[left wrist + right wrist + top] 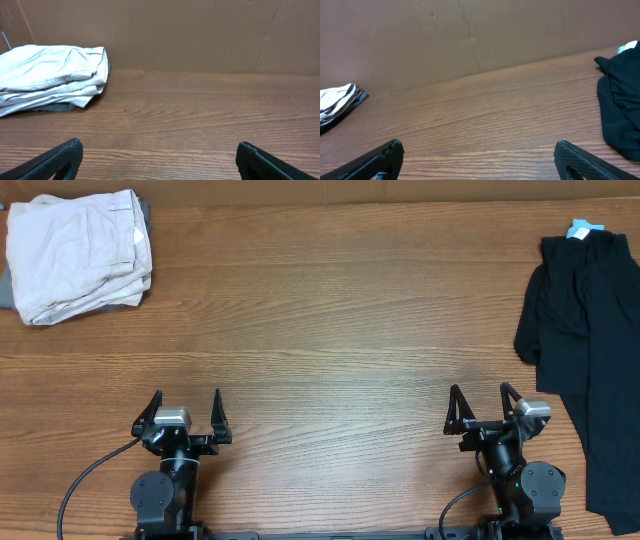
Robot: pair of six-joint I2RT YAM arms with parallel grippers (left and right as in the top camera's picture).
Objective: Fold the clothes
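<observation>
Cream-beige shorts (78,252) lie folded in a stack at the table's far left corner, on top of a grey garment (8,288) that shows only at the edges. They also show in the left wrist view (50,77) and small in the right wrist view (337,102). A black garment with a blue tag (590,330) lies spread along the right edge, also in the right wrist view (620,100). My left gripper (186,402) and right gripper (482,396) are both open and empty, raised near the front edge, far from the clothes.
A brown cardboard wall (200,35) stands along the back of the wooden table (330,330). The black garment hangs down toward the front right corner (612,480).
</observation>
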